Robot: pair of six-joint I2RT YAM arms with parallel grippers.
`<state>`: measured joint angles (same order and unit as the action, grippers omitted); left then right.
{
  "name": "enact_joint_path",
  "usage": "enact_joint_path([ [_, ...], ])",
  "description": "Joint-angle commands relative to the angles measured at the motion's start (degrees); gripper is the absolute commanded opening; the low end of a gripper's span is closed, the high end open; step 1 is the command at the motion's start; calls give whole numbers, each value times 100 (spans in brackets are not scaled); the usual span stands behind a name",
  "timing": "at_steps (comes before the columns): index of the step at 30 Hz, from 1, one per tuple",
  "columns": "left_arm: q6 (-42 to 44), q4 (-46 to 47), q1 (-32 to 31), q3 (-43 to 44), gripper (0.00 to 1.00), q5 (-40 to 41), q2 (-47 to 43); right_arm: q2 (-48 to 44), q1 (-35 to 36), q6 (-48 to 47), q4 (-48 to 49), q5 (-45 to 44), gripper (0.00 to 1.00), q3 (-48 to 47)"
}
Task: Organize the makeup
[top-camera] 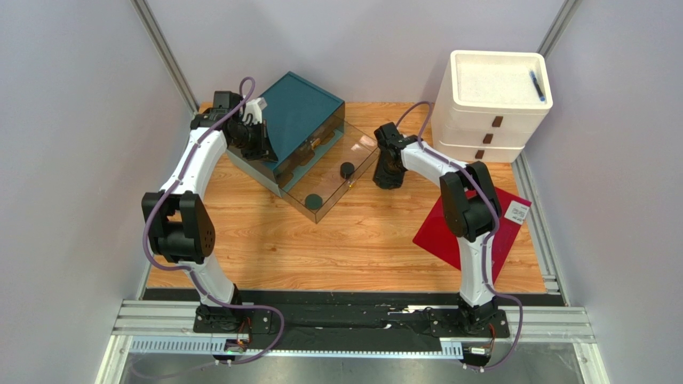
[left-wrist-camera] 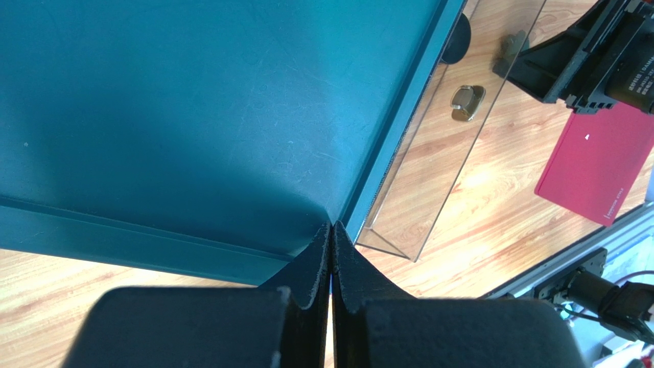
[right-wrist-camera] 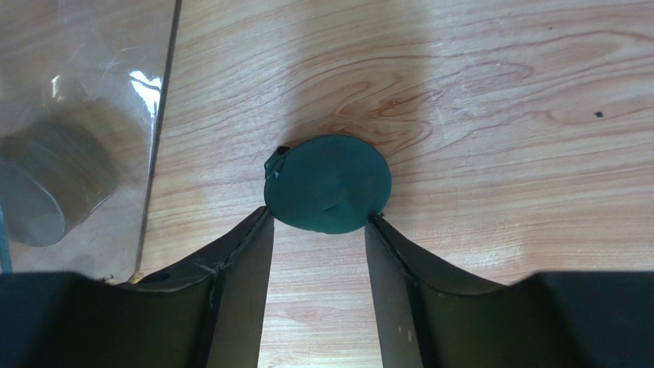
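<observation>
The wooden tabletop (top-camera: 361,240) carried a teal box (top-camera: 301,112) at the back left and a white drawer unit (top-camera: 489,120) at the back right. A red sheet (top-camera: 437,232) lay near the right arm. A clear tray (top-camera: 330,190) sat against the box's front. The left hand (left-wrist-camera: 331,230) was clenched, fingertips pressed together at the teal lid's edge. The right hand (right-wrist-camera: 318,221) had its fingers parted astride a dark green compact (right-wrist-camera: 328,182) lying on the tabletop just beside the tray; I couldn't tell whether they gripped it. Two other compacts (top-camera: 346,170) (top-camera: 313,200) lay in the tray. A blue pen (top-camera: 537,86) rested on top of the drawers.
</observation>
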<state>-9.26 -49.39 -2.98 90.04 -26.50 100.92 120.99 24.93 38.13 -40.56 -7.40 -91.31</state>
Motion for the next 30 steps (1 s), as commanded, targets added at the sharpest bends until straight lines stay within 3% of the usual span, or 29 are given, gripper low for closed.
enact_joint_path([
  [1,390,-1495,-97,-654,0,778,648,75,-41,28,118,-183,24,7],
  [3,390,-1495,-97,-637,0,778,657,4,-49,-7,136,-183,7,104],
  [5,390,-1513,-97,-628,0,787,674,-171,-49,-42,144,-253,0,174],
  [16,390,-1548,-97,-531,0,822,727,-1411,100,-78,92,-543,0,-167],
  [20,398,-1565,-97,-505,0,813,762,-1394,345,-314,83,-351,0,-799],
  [26,407,-1565,-97,-479,0,805,815,-595,740,-613,-39,326,0,-1756],
  [27,407,-1565,-97,-479,0,804,806,-481,785,-622,-110,405,1,-1916],
  [30,407,-1583,-97,-487,0,804,797,-164,935,-649,-190,616,21,-2145],
])
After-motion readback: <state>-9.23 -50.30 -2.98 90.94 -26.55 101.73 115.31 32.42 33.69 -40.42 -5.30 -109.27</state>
